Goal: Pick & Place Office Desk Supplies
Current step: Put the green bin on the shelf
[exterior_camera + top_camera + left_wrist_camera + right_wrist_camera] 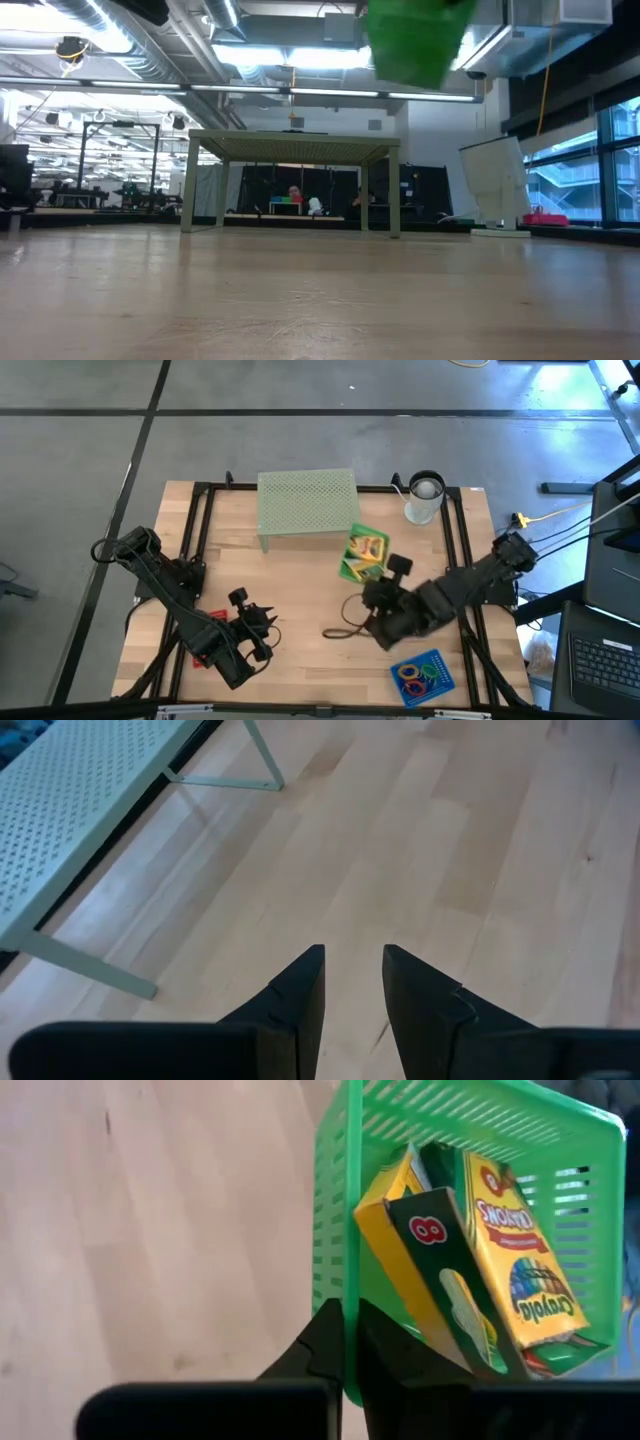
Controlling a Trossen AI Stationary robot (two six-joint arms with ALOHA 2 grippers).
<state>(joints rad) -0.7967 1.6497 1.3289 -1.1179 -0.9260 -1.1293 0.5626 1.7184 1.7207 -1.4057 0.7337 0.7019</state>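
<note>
Jaws of the right gripper (350, 1342) pinched the green tray's (335, 1230) wall, lifting it tilted off the worktop (300, 600) with two crayon boxes (470, 1270) inside; levelling it seemed wise. Left gripper (352, 982) waited, jaws slightly parted.

We read "Crayola" on a yellow cardboard crayon box (520, 1250), and a red "8" on the neighbouring green-faced crayon box (445, 1270).

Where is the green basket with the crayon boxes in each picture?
High view: green basket right of centre, beside the mesh riser, by the right hand.
Low view: green basket at top, lifted off the table, above the riser.
Left wrist view: not in it; riser shows.
Right wrist view: green basket tilted, rim pinched.
Shared landmark: the riser.
</note>
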